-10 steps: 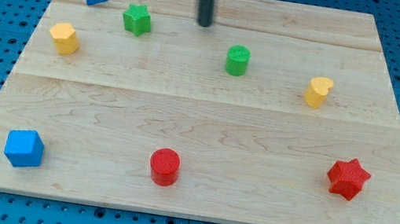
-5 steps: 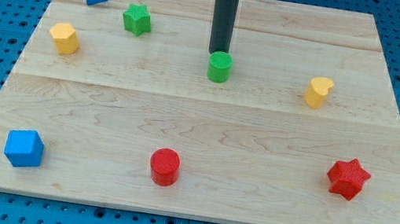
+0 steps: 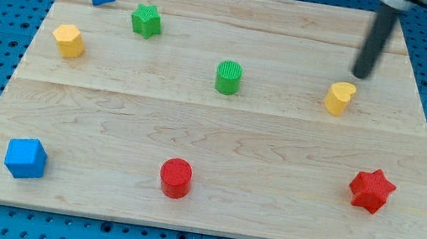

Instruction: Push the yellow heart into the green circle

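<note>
So my tip (image 3: 362,75) sits just above and a bit right of the yellow heart (image 3: 339,98), near it but not touching as far as I can tell. There's no claw here, just a bare rod, so nothing is held. The green circle (image 3: 228,78) is well to the heart's left on the wooden surface (image 3: 202,194). Looks like the lining-up step: next I'd get round to the heart's right side and shove left.
</note>
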### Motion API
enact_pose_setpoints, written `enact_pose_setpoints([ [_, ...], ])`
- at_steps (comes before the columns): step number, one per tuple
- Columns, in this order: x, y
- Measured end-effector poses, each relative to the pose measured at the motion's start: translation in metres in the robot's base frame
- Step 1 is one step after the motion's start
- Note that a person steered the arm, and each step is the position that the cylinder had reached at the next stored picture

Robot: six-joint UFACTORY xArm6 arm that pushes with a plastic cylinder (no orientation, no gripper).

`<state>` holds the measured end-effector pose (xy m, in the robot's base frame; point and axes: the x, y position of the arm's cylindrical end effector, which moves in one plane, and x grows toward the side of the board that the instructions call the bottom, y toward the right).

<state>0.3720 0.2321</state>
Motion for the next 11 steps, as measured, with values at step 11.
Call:
enact_pose_setpoints([
  [11,-0.055,-0.150],
])
